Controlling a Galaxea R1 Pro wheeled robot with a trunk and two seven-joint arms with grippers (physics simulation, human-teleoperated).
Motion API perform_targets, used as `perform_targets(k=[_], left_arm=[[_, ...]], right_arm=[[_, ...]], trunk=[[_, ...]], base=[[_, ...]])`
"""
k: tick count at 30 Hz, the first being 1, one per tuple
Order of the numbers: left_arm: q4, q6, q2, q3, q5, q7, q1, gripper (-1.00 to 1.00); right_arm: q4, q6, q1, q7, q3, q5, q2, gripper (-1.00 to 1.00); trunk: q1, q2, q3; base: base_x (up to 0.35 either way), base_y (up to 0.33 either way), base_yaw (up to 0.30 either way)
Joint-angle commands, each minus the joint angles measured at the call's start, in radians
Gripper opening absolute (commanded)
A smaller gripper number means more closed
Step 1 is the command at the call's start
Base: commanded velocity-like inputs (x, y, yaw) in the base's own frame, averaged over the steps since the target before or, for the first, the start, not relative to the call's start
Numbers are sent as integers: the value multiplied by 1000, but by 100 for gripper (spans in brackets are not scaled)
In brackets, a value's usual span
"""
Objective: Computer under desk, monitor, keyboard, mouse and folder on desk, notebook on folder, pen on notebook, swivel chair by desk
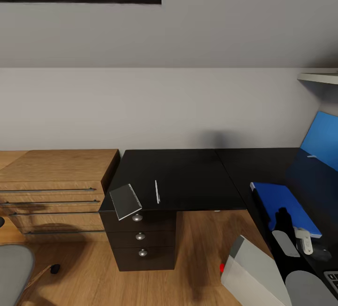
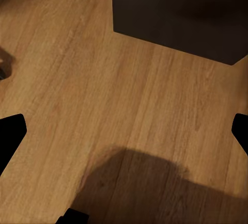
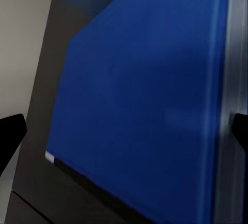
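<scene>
Head view: desk [image 1: 188, 174] L-shaped, black top. A blue flat item [image 1: 281, 205], folder or notebook, cannot tell which, already lies on the right wing. Pen [image 1: 157, 192], thin white stick, lies on the left wing near the front edge, beside a grey flat piece [image 1: 126, 201] overhanging the corner above the drawer unit [image 1: 141, 238]. Computer [image 1: 251, 273], light grey tower with red dot, appears to stand on the floor under the desk's right wing. A white object [image 1: 304, 240], possibly the mouse, sits past the blue item's near end; keyboard corner [image 1: 332, 278] at frame edge. Swivel chair [image 1: 14, 270] seat at lower left, apart from the desk.

Judgement: blue item placed; pen not yet stacked on it; chair not yet pushed in. Monitor status unknown.

Right gripper [image 3: 124, 131]: jaws apart, holding nothing. Blue item [image 3: 144, 95] lies directly ahead between the jaws, close.

Left gripper [image 2: 124, 131]: jaws apart, empty, over bare wood floor [image 2: 77, 69]; drawer unit base [image 2: 175, 12] ahead of the jaws. Pen is well apart from both sets of jaws.
</scene>
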Motion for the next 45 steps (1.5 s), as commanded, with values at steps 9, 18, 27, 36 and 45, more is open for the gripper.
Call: perform_targets(k=[9,18,27,36,45], left_arm=[[0,-5,1,-9,10,7,-1,100],[0,-5,1,-9,10,7,-1,100],[0,-4,1,-10,10,6,-1,100],[1,-4,1,-10,10,6,-1,100],[2,-3,1,-10,9,8,-1,100]], right_arm=[[-1,-3,0,-2,3,-6,1,100],[-1,-3,0,-2,1,23,2,100],[-4,-6,0,-1,1,28,3,100],[-3,-6,0,2,1,29,4,100],[-8,-6,0,5,0,28,5,100]], trunk=[[0,-1,-1],[0,-1,-1],[-31,55,24],[-65,118,52],[-100,181,80]], base=[[-98,0,0],[-102,0,0],[-2,0,0],[0,0,0],[0,0,0]])
